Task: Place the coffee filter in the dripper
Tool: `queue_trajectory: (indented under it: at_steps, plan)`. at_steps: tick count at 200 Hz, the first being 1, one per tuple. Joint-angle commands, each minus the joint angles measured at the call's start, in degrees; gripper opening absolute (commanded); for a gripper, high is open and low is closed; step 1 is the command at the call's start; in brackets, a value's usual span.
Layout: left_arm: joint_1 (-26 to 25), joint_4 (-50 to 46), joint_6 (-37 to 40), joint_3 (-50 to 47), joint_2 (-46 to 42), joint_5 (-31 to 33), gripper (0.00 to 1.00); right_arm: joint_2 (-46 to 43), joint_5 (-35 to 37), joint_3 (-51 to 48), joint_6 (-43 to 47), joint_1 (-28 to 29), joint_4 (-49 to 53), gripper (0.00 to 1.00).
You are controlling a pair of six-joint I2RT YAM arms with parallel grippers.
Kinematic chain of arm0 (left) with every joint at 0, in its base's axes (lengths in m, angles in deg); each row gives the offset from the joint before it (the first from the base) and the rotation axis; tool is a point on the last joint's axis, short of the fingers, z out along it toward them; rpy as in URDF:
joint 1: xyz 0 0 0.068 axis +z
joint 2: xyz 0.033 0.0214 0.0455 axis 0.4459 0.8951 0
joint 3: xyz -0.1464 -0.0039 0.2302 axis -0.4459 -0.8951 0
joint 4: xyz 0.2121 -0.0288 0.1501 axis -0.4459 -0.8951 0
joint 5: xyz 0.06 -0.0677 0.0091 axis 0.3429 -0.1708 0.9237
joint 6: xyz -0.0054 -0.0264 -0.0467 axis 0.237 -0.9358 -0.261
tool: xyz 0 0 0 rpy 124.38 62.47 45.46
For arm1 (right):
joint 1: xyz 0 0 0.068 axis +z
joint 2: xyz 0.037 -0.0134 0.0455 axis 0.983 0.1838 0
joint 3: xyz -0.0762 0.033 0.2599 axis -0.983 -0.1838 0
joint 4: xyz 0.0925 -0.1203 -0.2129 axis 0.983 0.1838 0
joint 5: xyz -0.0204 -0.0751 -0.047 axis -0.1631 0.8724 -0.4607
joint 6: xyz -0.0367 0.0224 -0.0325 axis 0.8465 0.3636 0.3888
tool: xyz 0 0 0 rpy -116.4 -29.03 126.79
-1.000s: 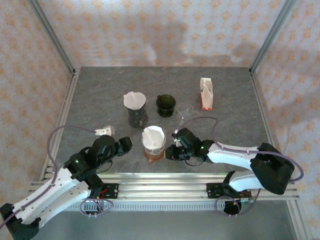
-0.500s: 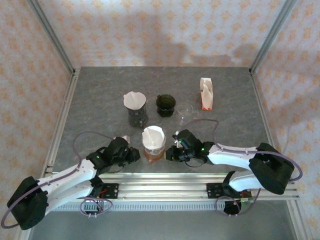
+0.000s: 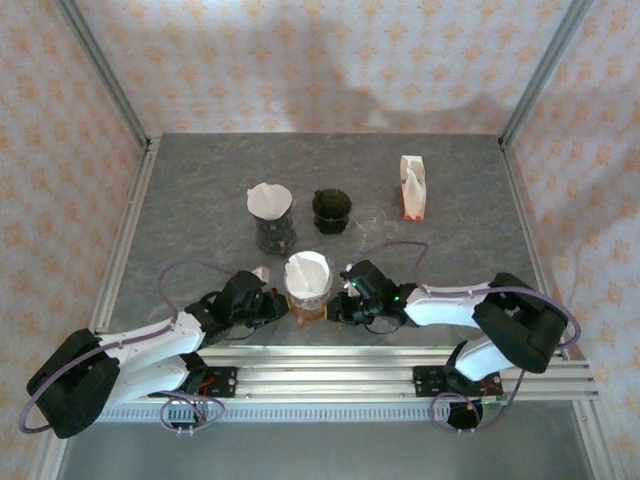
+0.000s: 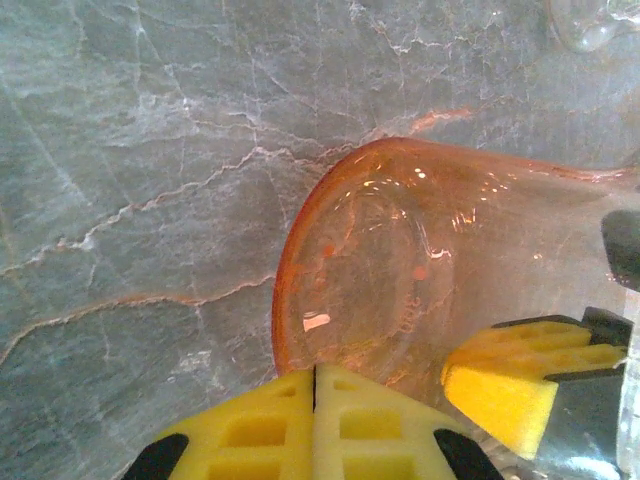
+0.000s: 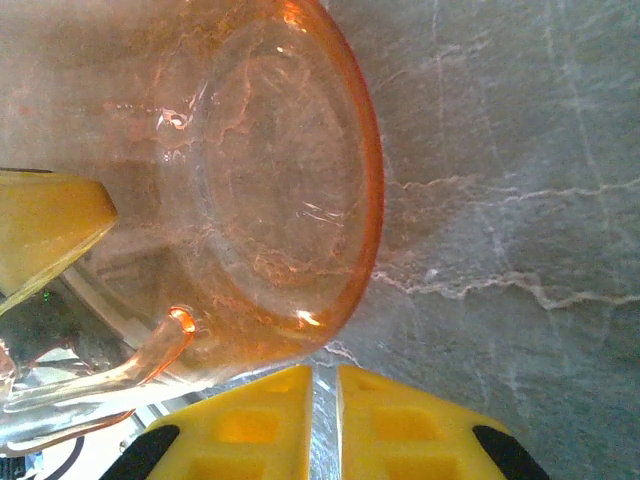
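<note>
The orange see-through dripper [image 3: 309,306] stands near the front edge, with a white coffee filter [image 3: 307,270] sitting in its top. My left gripper [image 3: 278,308] is shut with nothing in it, its tips against the dripper's left side. In the left wrist view the closed jaws [image 4: 315,378] meet the dripper's base [image 4: 380,270]. My right gripper [image 3: 342,300] is on the dripper's right side. Its jaws [image 5: 325,378] stand a thin slit apart with only table between them, just off the dripper's rim [image 5: 270,190].
Behind stand a dark dripper [image 3: 271,232] with its own white filter [image 3: 269,200], a dark green dripper [image 3: 331,209], a clear glass [image 3: 372,219] and an orange-and-white filter pack [image 3: 412,187]. The table's metal rail [image 3: 330,362] runs just in front of both grippers.
My left arm has swung right to the dripper's side and its jaws have gone from open to shut. My right gripper has barely moved beside the dripper.
</note>
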Motion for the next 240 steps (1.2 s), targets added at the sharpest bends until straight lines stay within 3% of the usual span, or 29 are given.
queue_trajectory:
  at_steps: [1, 101, 165, 240]
  plan:
    - [0.9, 4.3, -1.6, -1.4, 0.6, -0.4, 0.00, 0.9, 0.0, 2.2, -0.2, -0.4, -2.9, 0.14]
    - [5.3, 3.8, -0.5, -0.2, 1.0, 1.2, 0.00, 7.2, 0.6, 8.1, 0.6, -2.4, -5.4, 0.13]
    - [10.7, 1.8, 2.9, 2.0, 2.7, -0.7, 0.00, 11.3, 0.3, 12.8, 1.6, -3.6, -4.9, 0.13]
    - [13.4, 2.7, 4.7, 4.4, 6.6, -2.0, 0.00, 14.9, 0.2, 16.9, 2.1, -4.5, -4.5, 0.13]
